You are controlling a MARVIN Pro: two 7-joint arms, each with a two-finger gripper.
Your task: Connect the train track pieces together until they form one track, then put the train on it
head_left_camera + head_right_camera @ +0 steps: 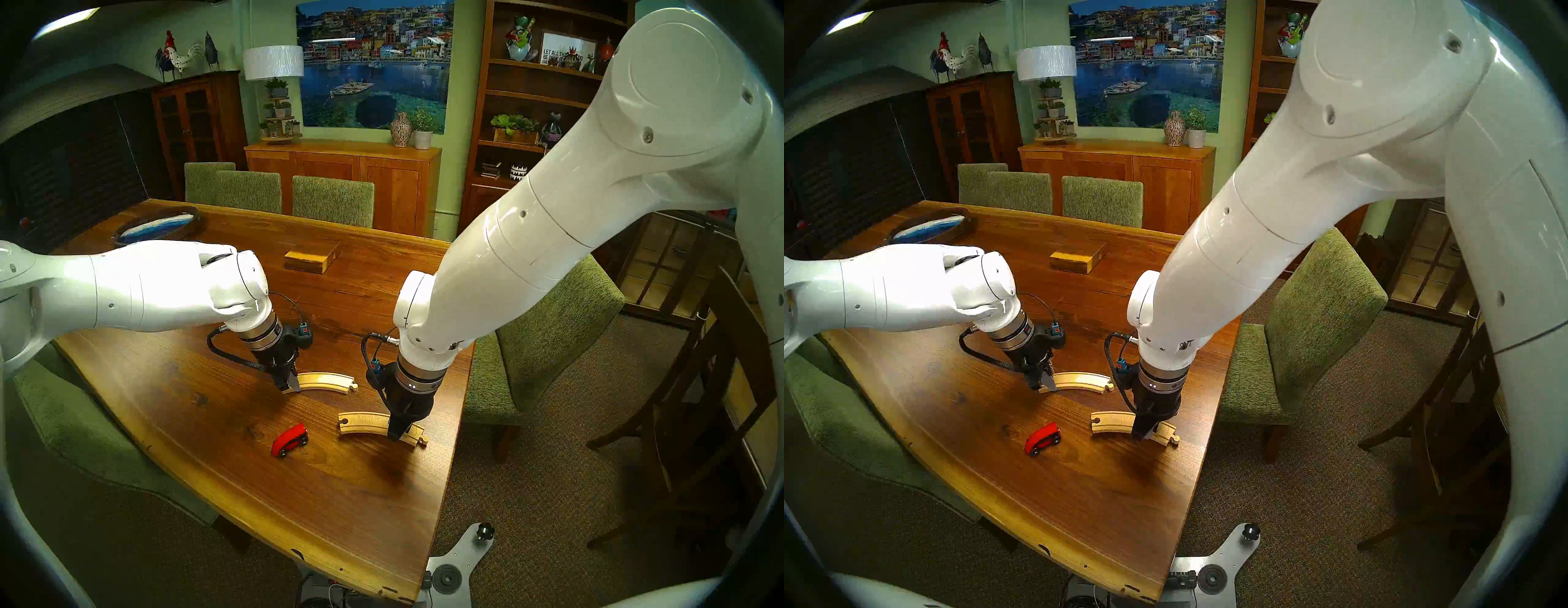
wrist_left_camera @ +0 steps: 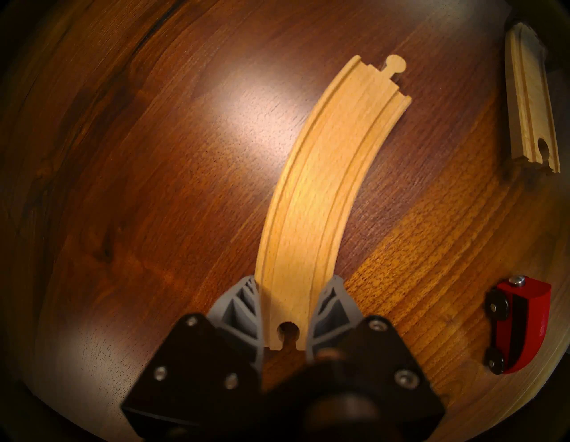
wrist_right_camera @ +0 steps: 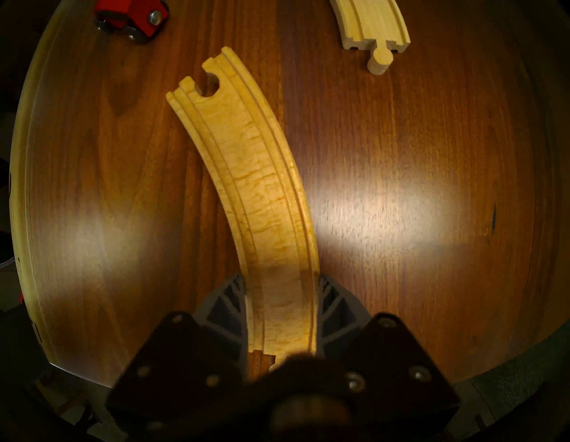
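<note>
Faintly, framed sign (image 1: 567, 49) reading "LET ALL", track pieces (image 1: 326, 380) unmarked

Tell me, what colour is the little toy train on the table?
Red, with black wheels; the train shows best in the left wrist view.

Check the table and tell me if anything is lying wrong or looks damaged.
Nothing: the red train stands upright on the table, wheels facing down, beside the nearer track piece. Both track pieces look intact, lie flat and are unjoined; the farther one shows no damage either.
</note>
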